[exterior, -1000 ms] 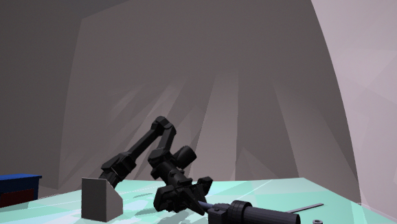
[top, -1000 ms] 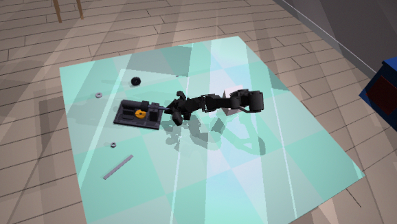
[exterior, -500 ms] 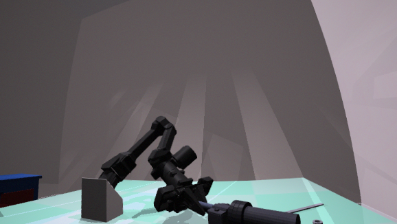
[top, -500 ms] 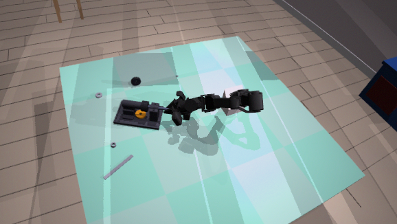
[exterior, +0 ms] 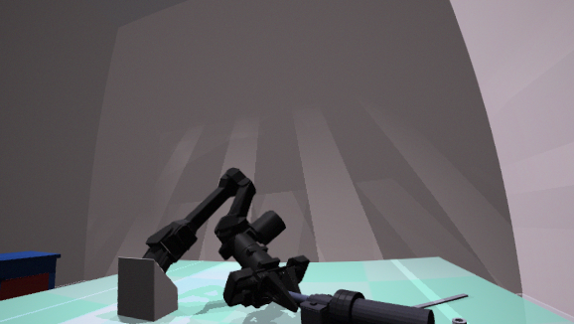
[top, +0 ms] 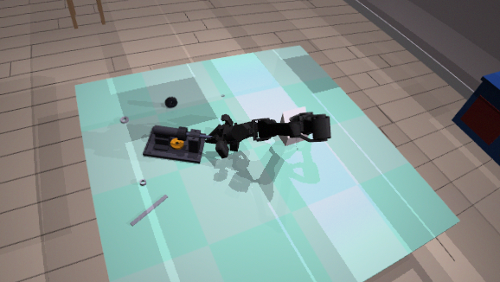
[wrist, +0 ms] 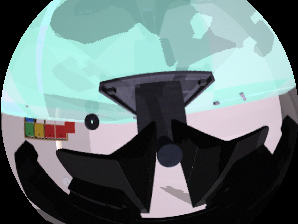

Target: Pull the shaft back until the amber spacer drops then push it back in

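Observation:
The dark fixture has a base plate and a thick round housing on it. The thin blue-grey shaft sticks out of its blocks toward the arm. In the wrist view the round end of the shaft shows between the fingers. My gripper is shut on the shaft's free end. An amber spacer shows beside the shaft line in the top view, seemingly low over the base plate; whether it touches the plate I cannot tell. No other spacer can be made out on the shaft.
A black wheel lies behind the fixture. Two small rings and a grey strip lie on the table around it. A pale block stands by the arm's base. A blue and red cabinet stands off the table.

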You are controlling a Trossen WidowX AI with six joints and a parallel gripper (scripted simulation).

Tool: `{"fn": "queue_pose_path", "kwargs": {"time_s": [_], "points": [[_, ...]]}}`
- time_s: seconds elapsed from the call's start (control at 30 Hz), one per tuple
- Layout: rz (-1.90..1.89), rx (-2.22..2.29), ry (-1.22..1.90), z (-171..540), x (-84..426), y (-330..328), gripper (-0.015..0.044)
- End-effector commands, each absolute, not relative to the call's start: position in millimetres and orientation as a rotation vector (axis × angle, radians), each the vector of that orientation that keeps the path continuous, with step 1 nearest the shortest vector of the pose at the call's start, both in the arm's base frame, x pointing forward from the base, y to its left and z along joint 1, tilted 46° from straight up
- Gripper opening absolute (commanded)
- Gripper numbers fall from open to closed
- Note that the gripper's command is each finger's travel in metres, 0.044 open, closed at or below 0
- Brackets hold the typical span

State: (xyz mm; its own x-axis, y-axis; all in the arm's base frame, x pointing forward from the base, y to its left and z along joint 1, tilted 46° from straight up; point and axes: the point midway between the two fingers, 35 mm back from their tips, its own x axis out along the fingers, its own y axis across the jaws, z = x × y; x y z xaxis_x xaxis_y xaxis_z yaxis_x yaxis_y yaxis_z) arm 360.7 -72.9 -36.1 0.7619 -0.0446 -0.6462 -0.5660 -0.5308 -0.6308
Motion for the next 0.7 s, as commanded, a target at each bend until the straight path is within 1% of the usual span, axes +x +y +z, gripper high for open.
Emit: {"fn": "queue_pose_path", "kwargs": {"time_s": [0.0, 0.67], "points": [[0.717, -2.049, 0.458, -35.3, 363.7, -74.6, 0.0000], [0.716, -2.050, 0.458, -37.0, 368.1, -77.2, 0.0000]]}}
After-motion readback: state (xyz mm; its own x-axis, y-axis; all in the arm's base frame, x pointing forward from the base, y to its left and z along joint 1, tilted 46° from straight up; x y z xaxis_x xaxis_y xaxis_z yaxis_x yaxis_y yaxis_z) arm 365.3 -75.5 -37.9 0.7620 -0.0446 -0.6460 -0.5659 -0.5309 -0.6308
